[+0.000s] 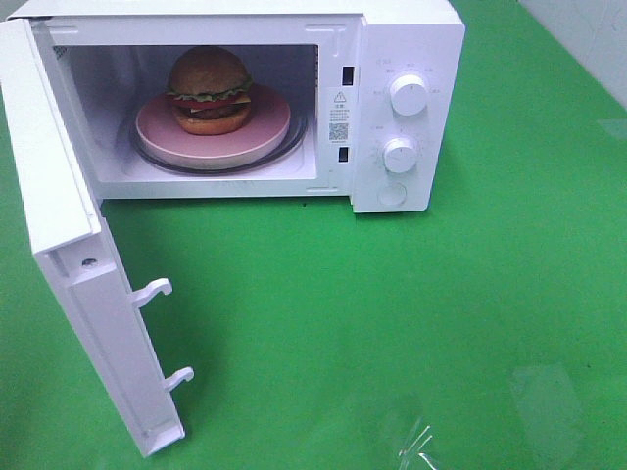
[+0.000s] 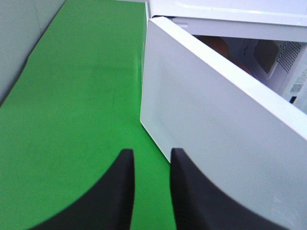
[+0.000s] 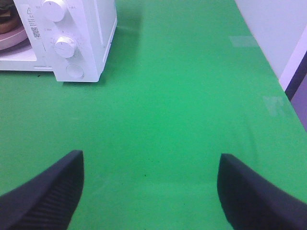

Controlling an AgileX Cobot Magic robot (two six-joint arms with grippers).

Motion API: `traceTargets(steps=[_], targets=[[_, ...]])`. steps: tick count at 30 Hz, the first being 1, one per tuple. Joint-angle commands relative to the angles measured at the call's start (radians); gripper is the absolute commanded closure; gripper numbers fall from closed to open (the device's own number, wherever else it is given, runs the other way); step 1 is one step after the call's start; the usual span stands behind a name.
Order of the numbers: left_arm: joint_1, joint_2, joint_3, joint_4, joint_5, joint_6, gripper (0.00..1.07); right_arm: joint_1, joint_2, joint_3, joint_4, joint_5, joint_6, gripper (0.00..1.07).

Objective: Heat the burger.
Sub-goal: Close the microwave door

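Note:
The burger (image 1: 209,88) sits on a pink plate (image 1: 266,137) inside the white microwave (image 1: 411,39), whose door (image 1: 59,245) hangs wide open to the left. In the left wrist view the door (image 2: 216,120) is close ahead. My left gripper (image 2: 152,153) hovers over the green mat just beside the door's edge, its fingers only a narrow gap apart and holding nothing. My right gripper (image 3: 151,155) is open and empty over bare mat, well back from the microwave (image 3: 91,28). Neither gripper shows in the exterior high view.
Two round knobs (image 1: 409,95) (image 1: 400,155) and a button sit on the microwave's right panel. Two latch hooks (image 1: 155,288) stick out from the door's inner edge. Green mat (image 1: 411,323) covers the table; a wall runs along the right.

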Motion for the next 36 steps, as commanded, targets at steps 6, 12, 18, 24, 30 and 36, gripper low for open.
traceTargets(steps=[6, 12, 18, 24, 30, 36], targets=[[0.002, 0.101, 0.051, 0.023, -0.198, -0.003, 1.07, -0.005, -0.027, 0.001, 0.002, 0.0, -0.009, 0.31], [0.002, 0.155, 0.115, 0.025, -0.344, -0.001, 1.07, -0.005, -0.027, 0.001, 0.002, 0.0, -0.009, 0.31], [0.002, 0.221, 0.228, 0.028, -0.648, 0.032, 1.07, -0.005, -0.027, 0.001, 0.002, 0.0, -0.009, 0.31], [0.002, 0.308, 0.316, 0.028, -0.878, 0.032, 1.07, -0.005, -0.027, 0.001, 0.002, 0.0, -0.009, 0.31], [0.002, 0.462, 0.362, 0.029, -1.092, 0.014, 1.07, -0.005, -0.027, 0.001, 0.002, 0.0, -0.009, 0.31], [0.002, 0.594, 0.362, 0.121, -1.197, -0.044, 1.07, -0.005, -0.027, 0.001, 0.002, 0.0, -0.009, 0.31]])
